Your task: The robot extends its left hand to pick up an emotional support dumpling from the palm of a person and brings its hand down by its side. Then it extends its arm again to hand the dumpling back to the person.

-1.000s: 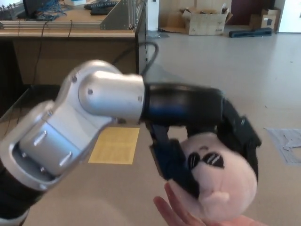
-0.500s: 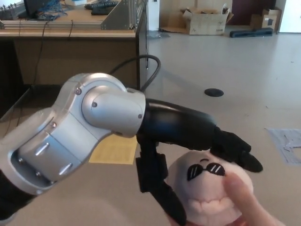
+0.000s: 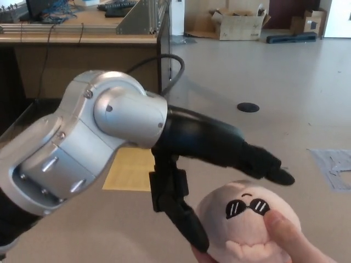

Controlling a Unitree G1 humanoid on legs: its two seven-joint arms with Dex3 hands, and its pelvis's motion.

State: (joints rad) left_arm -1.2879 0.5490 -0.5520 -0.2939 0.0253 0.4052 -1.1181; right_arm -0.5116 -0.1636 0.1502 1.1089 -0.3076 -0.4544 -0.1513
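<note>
The plush dumpling (image 3: pixel 247 230) is pale pink with a sunglasses face and sits at the bottom right in a person's hand (image 3: pixel 293 241), whose thumb presses on its right side. My left hand (image 3: pixel 219 164) reaches in from the left on a silver and black arm. Its fingers (image 3: pixel 266 167) are spread apart above the dumpling and its thumb (image 3: pixel 178 211) hangs down at the dumpling's left side. The hand is open and holds nothing. My right hand is out of the picture.
A wooden desk (image 3: pixel 82 38) with cables stands at the back left. A yellow sheet (image 3: pixel 129 170) lies on the floor under my arm. Cardboard boxes (image 3: pixel 241 24) sit at the far back, and a round black floor plate (image 3: pixel 248 107) is mid-right.
My left hand has let go of the dumpling, opened its fingers and lifted slightly off it. The dumpling now rests in the person's hand with the thumb on it.
</note>
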